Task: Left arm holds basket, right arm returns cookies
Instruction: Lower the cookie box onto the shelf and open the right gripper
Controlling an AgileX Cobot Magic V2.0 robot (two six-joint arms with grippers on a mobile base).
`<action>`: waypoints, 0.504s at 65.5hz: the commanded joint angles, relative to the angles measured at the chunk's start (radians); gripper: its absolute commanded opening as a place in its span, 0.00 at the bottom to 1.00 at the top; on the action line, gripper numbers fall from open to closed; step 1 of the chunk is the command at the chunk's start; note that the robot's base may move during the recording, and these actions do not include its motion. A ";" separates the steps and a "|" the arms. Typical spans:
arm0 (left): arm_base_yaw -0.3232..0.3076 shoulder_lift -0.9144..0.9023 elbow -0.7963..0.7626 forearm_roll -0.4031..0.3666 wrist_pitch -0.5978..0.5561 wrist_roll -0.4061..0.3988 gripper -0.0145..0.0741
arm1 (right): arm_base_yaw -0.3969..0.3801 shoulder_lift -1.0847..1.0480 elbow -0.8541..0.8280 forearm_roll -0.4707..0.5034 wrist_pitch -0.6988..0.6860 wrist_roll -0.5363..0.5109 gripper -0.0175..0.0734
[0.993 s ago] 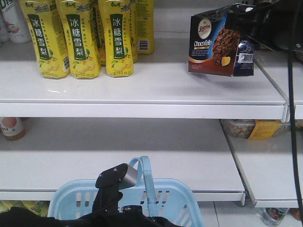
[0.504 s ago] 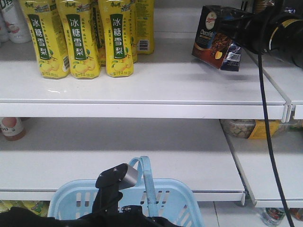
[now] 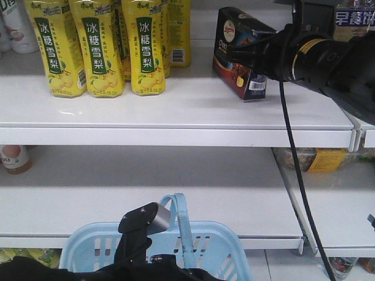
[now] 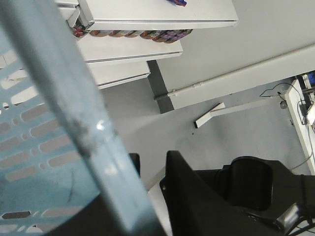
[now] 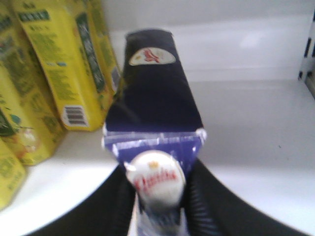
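The Danisa Chocofello cookie box (image 3: 237, 50), clamped in the right gripper (image 3: 258, 52) jaws, looks light, stiff yet crushable, best held across its flat faces; whether the left gripper (image 3: 143, 225) jaws are closed I cannot tell.

at least 5 yellow cartons (image 3: 99, 47) (front row 3), 1 cookies box (image 3: 237, 52), 1 basket (image 3: 211, 249)

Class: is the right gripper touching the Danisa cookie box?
Touching. Right wrist view shows the right gripper clamped on both sides of the cookie box.

Right arm (image 3: 328, 58) reaches in level from right edge, fingers (image 5: 206, 196) clamped on cookies (image 3: 239, 52). Left arm (image 3: 137, 234) low, its gripper (image 3: 167, 205) at basket handle (image 3: 181, 228), grip unclear.
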 commanded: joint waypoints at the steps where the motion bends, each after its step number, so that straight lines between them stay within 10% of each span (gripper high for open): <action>1: -0.001 -0.033 -0.033 -0.008 0.002 0.008 0.16 | -0.001 -0.031 -0.028 -0.022 -0.027 0.003 0.63; 16: -0.001 -0.033 -0.033 -0.008 0.002 0.008 0.16 | -0.001 -0.084 -0.030 -0.026 -0.024 0.003 0.84; 33: -0.001 -0.033 -0.033 -0.008 0.002 0.008 0.16 | -0.001 -0.238 0.018 0.047 0.069 -0.114 0.82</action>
